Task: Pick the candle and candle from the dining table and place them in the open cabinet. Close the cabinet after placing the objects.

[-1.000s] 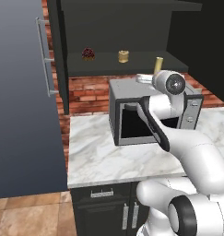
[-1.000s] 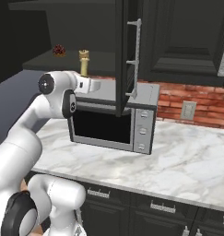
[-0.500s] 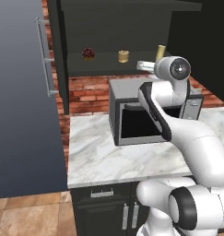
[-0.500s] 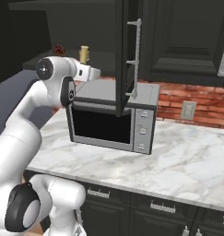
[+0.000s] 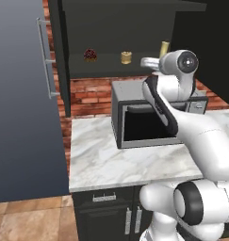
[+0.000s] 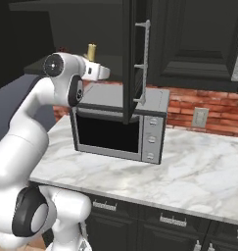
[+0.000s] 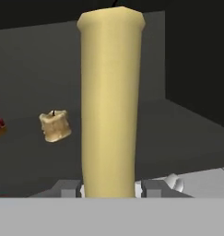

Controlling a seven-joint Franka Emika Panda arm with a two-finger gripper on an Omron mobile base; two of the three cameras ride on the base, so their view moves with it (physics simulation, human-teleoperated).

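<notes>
Risk: the tall candle [image 7: 111,101] is clamped low near its base by the gripper [image 7: 111,188], so it looks top-heavy; a tilt or early release at the shelf edge could topple it, maybe into the short candle [image 5: 126,57]. Tall candle sits upper centre-right of the left base view, at the front of the open cabinet [image 5: 134,28]. On the cabinet shelf already: the short candle, upper centre, and a dark-red cupcake-like lump [image 5: 89,55] left of it, well apart. Cabinet door [image 6: 135,59] open above the microwave [image 6: 118,128].

Red brick backsplash [image 6: 199,105], marble counter [image 6: 189,166], grey microwave [image 6: 118,125], tan tiled floor [image 5: 31,221].
</notes>
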